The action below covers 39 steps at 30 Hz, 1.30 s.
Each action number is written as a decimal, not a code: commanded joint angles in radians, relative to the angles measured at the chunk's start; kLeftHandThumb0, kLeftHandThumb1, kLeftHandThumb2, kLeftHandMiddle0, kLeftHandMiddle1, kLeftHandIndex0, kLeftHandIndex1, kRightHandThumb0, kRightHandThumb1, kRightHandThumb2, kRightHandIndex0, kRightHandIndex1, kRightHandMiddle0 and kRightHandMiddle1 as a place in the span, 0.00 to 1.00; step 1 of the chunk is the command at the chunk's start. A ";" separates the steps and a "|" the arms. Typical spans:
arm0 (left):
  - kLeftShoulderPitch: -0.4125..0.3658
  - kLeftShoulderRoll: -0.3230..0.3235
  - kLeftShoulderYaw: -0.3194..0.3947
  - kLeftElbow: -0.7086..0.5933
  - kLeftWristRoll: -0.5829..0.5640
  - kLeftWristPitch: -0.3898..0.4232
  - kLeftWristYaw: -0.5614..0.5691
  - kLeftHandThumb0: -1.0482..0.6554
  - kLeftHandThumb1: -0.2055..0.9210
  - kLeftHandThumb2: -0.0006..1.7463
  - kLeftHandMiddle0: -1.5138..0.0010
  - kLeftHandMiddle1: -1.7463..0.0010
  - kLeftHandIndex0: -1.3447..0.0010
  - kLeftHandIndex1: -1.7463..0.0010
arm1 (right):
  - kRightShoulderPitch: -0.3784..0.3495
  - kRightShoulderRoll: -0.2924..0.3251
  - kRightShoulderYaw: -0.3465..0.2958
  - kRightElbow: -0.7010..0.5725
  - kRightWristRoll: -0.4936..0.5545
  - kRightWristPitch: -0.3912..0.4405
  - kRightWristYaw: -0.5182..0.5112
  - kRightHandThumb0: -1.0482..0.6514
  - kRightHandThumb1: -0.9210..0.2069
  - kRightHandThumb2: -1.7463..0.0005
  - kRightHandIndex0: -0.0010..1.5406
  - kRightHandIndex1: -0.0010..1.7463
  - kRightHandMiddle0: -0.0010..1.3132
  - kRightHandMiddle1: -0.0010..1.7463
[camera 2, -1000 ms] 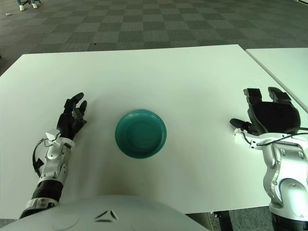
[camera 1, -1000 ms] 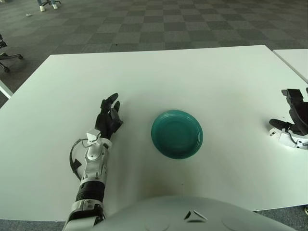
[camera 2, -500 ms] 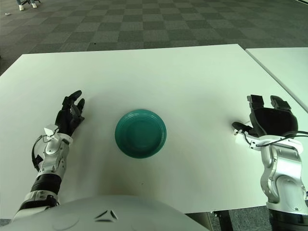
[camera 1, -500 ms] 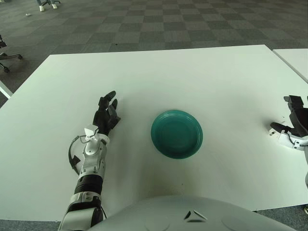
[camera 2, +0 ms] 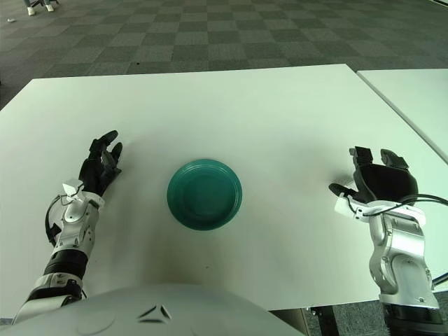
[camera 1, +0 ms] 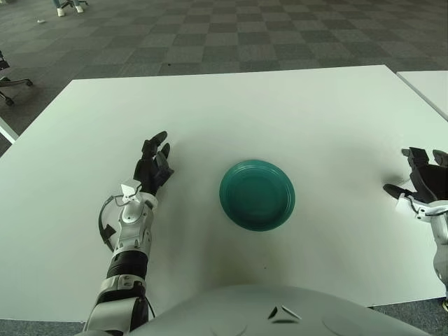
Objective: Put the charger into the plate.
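Grey checkered carpet behind; white worktop [camera 2: 210, 105] fills the view, a second white surface just past its right edge. Left hand [camera 2: 100, 165] lies far left, fingers loosely extended, holding nothing, well apart from the plate; barely shifted over the last second. Teal plate [camera 2: 204, 194] sits centre, nothing in it. Right hand [camera 2: 374, 183] is near the right edge, fingers wide open, holding nothing. A second ago this hand sat higher and further out over the worktop; now it has lowered and come slightly inward, still open, with nothing picked up. Bare worktop between hand and plate, open path leftward. Right edge close: a slip there risks the floor.
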 commanded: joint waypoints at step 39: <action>0.001 0.016 0.015 0.037 -0.008 0.040 -0.019 0.10 1.00 0.59 0.82 1.00 1.00 0.60 | -0.019 -0.018 0.092 0.221 0.119 0.028 -0.139 0.06 0.00 0.62 0.16 0.01 0.00 0.32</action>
